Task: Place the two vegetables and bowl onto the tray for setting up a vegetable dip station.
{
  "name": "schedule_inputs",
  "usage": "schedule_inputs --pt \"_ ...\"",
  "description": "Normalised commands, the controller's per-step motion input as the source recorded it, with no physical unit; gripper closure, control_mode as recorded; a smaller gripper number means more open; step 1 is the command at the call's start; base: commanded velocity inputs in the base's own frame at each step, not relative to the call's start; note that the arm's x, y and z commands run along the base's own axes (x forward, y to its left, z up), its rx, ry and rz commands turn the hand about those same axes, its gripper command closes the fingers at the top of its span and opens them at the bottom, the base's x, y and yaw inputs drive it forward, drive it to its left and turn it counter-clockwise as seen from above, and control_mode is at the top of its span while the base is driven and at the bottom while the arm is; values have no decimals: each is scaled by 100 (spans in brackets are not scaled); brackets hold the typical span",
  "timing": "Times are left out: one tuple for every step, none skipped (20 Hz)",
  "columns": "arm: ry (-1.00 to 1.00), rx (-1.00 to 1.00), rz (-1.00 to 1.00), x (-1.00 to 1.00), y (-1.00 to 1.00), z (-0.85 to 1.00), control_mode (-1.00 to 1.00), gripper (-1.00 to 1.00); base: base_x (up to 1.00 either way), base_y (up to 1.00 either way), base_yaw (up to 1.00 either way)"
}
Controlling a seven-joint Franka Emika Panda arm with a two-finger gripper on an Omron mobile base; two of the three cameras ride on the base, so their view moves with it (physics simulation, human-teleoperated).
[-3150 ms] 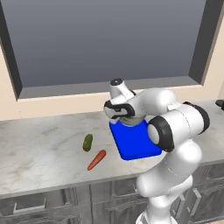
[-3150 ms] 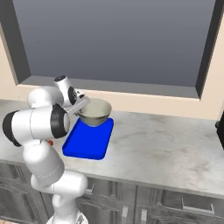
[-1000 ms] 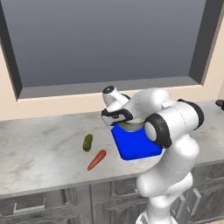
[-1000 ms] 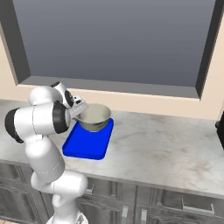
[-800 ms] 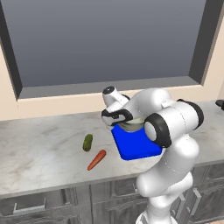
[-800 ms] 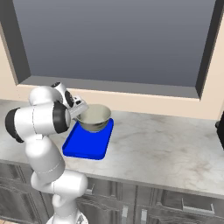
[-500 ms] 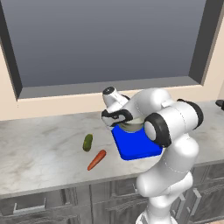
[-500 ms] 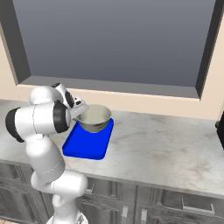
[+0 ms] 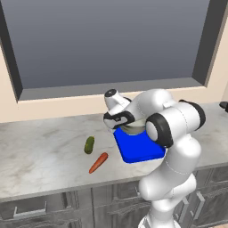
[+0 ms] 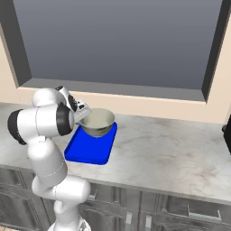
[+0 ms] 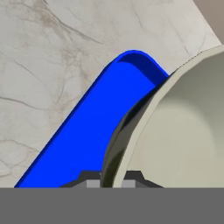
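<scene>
My gripper (image 10: 84, 114) is shut on the left rim of the grey-green bowl (image 10: 97, 122), which sits level over the far end of the blue tray (image 10: 87, 150); I cannot tell whether it touches. In the hand view the bowl (image 11: 183, 131) has its rim between the fingertips (image 11: 89, 180), with the tray (image 11: 87, 131) beneath it. In the left base view the gripper (image 9: 117, 119) hides part of the bowl (image 9: 133, 128) above the tray (image 9: 140, 150). Left of the tray, the green cucumber (image 9: 89, 144) and the orange carrot (image 9: 98, 162) lie on the counter.
The marble counter (image 9: 40, 151) runs along a wall under a wide dark window (image 9: 111, 40) with a sill. Cabinet drawers (image 10: 180, 212) lie below the front edge. A dark object (image 10: 227, 135) pokes in at the far right of the counter.
Since the earliest frames the gripper has lowered the bowl toward the tray's far end. Over the last second it has barely moved.
</scene>
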Motion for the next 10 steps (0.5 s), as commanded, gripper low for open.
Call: schedule_inputs --pt "0 0 1 3 0 -4 -100 100 0 0 0" --pt "0 0 1 6 0 -5 -100 100 0 0 0" --pt "0 0 1 5 0 -3 -100 100 0 0 0" --pt "0 0 1 5 0 -4 -100 100 0 0 0" --pt "0 0 1 6 0 -5 -100 100 0 0 0" --pt "0 0 1 7 0 -3 -100 100 0 0 0" --pt "0 0 1 8 1 -3 -100 100 0 0 0" --pt "0 0 1 6 0 -3 -100 100 0 0 0" --pt "0 0 1 7 0 -4 -100 100 0 0 0" --pt "0 0 1 8 0 -3 -100 100 0 0 0"
